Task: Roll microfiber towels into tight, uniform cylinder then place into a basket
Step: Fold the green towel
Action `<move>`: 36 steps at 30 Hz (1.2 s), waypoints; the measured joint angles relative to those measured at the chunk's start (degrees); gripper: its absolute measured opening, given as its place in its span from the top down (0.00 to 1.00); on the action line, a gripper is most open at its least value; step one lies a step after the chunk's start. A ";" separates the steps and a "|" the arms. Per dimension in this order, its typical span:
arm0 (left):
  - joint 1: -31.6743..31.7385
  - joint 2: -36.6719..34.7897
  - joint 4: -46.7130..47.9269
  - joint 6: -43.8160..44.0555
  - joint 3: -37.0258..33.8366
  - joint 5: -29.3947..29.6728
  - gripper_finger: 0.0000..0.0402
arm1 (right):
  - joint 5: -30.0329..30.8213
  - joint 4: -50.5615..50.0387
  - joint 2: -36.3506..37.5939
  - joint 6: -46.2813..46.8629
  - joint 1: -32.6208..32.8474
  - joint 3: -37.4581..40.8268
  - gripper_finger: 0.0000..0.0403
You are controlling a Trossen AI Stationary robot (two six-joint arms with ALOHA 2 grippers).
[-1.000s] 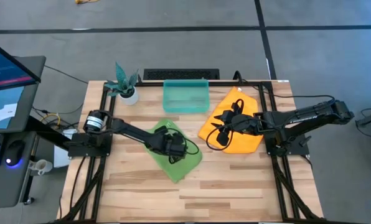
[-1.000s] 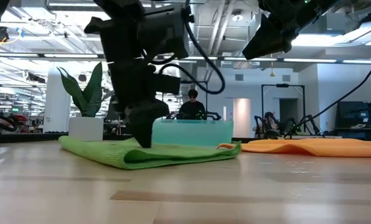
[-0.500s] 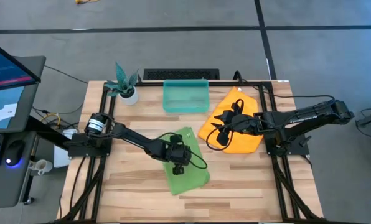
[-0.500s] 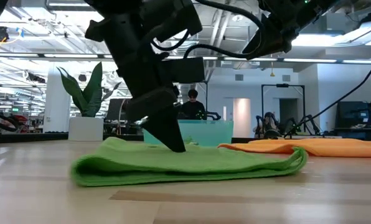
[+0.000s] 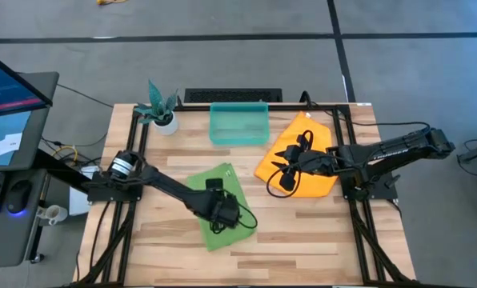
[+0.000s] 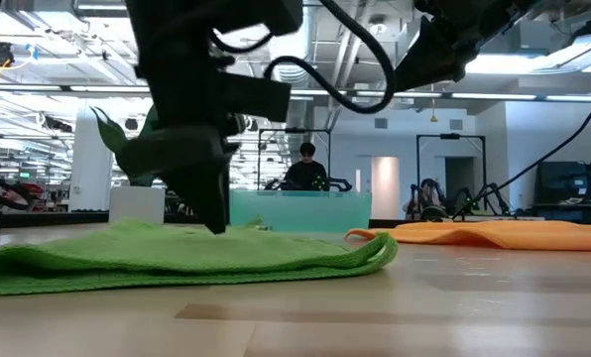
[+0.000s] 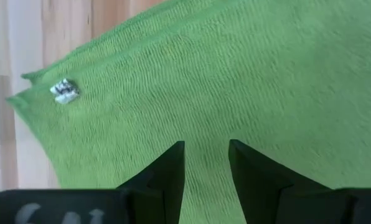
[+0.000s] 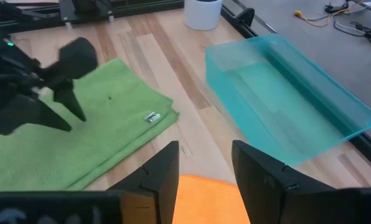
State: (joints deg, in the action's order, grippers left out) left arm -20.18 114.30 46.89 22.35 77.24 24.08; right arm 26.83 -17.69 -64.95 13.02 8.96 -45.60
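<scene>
Lime-green towel [image 5: 216, 206] lies folded flat near the tabletop's middle, the left gripper [image 7: 206, 163] hovering just above it with fingers parted, pinching nothing. It looks soft, light and floppy, so an edge or corner suits a hold. The right gripper [image 5: 285, 178] hovers agape over the orange towel [image 5: 314, 178] by the right edge; the basket [image 5: 238, 124] sits at the far edge.

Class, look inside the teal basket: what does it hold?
The basket shows only its own bare floor; neither the green towel nor the orange towel is inside. Nothing covers it.
</scene>
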 joint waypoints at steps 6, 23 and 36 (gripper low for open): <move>-3.51 0.00 6.93 6.83 3.70 -0.34 0.70 | 0.02 -0.02 0.00 0.00 -0.47 0.00 0.58; -3.86 -0.22 2.28 9.87 -0.59 -8.51 0.70 | 0.02 0.00 0.00 0.02 -0.47 0.00 0.58; 1.81 -0.63 1.70 9.13 -4.93 -1.50 0.70 | 0.04 0.11 0.00 0.00 -0.47 0.00 0.58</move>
State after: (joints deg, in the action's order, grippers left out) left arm -18.37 113.67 48.58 31.48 72.31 22.57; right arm 26.87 -17.58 -64.95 13.02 8.49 -45.60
